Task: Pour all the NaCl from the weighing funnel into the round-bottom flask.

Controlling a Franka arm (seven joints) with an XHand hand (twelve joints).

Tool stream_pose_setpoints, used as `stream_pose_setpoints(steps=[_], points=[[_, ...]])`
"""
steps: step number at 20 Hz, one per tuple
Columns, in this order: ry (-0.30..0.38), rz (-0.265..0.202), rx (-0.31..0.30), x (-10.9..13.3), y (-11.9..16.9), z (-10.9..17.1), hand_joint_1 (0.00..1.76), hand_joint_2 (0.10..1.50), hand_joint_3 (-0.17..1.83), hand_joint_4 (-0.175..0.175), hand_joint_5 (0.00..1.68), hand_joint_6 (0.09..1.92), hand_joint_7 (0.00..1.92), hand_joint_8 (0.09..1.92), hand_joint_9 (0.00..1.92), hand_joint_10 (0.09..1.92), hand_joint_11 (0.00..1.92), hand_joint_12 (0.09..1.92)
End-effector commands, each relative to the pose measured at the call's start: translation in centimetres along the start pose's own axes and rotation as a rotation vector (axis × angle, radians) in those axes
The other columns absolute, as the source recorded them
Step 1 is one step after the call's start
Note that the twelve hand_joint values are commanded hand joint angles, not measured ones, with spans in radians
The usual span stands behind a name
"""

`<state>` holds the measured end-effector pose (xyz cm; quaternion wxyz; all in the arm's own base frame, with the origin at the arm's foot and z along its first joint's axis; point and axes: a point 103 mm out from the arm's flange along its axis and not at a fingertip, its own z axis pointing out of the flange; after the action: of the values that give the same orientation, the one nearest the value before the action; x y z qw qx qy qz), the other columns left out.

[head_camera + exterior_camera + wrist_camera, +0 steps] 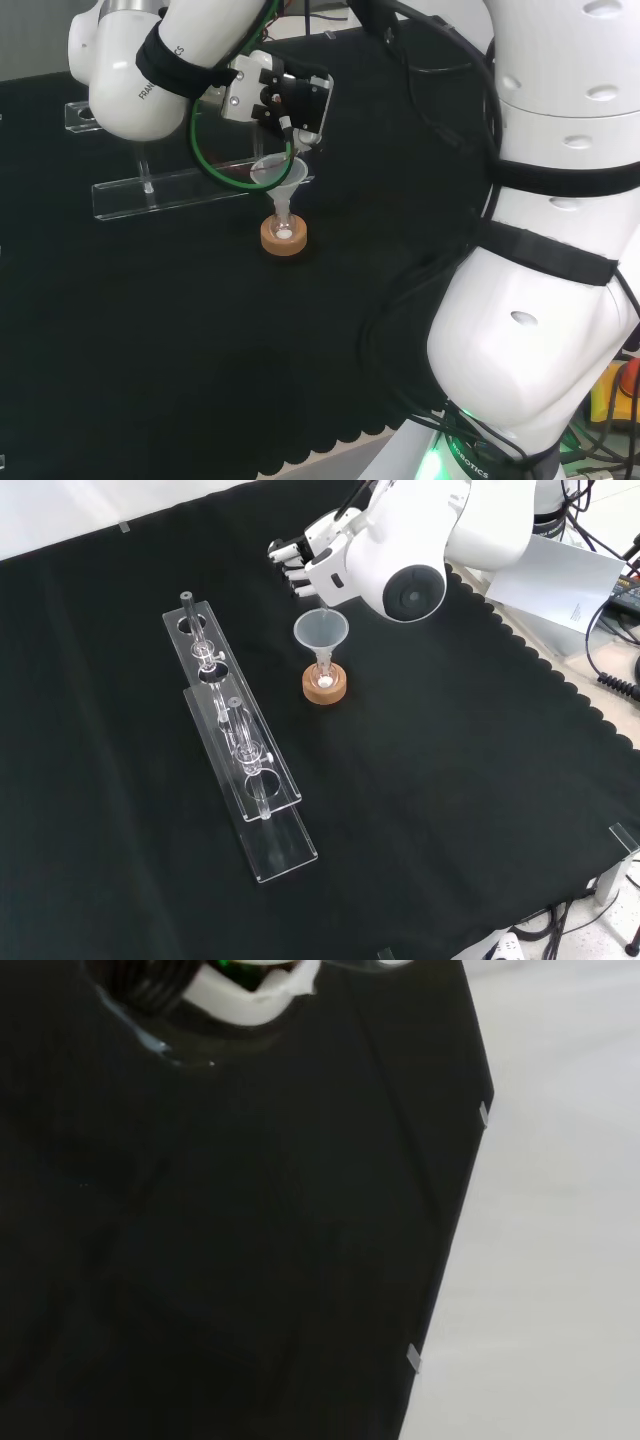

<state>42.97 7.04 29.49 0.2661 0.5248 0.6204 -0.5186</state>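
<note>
The small clear glass round-bottom flask (325, 679) sits on a round brown cork ring stand (326, 688) near the middle of the black cloth (450, 780). A clear plastic cone-shaped funnel (320, 632) stands in the flask's neck, wide mouth up and thin stem pointing straight down. In the head view the same funnel (279, 176) stands upright over the flask (284, 229) and the cork ring (284, 238). Something white seems to lie at the bottom of the flask, but it is too small to be sure.

The black and white robot hand (296, 560) is just above and behind the funnel in the front view, up toward the top of that view. In the head view the hand (290, 105) hangs right over the funnel's mouth. Its fingers look curled in the front view. A thin clear piece seems to reach down from the hand to the funnel rim in the head view, so it may be holding the weighing funnel, but I cannot tell for sure.

So the flask's opening is straight below the hand, and the pour should go down into the wide funnel mouth. I think the pouring is under way or nearly done.

To the left in the front view stands a long clear plastic rack (235, 742) holding small glass pieces, well apart from the flask. The cloth around the cork ring is bare, with lots of room to move. The cloth's edges are far from the flask.
</note>
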Motion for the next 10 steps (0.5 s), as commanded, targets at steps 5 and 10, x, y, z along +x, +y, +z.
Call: stream_pose_setpoints(steps=[5, 10], points=[[0.091, -0.013, -0.004, -0.6, 0.25, 0.17, 1.06, 0.8, 0.57, 0.175, 1.06, 1.0, 0.91, 0.64, 1.01, 0.41, 0.63, 1.18], [0.185, -0.039, 0.0, -0.98, 0.57, 0.72, 1.06, 0.8, 0.57, 0.175, 1.06, 1.0, 0.91, 0.64, 1.01, 0.41, 0.63, 1.18]])
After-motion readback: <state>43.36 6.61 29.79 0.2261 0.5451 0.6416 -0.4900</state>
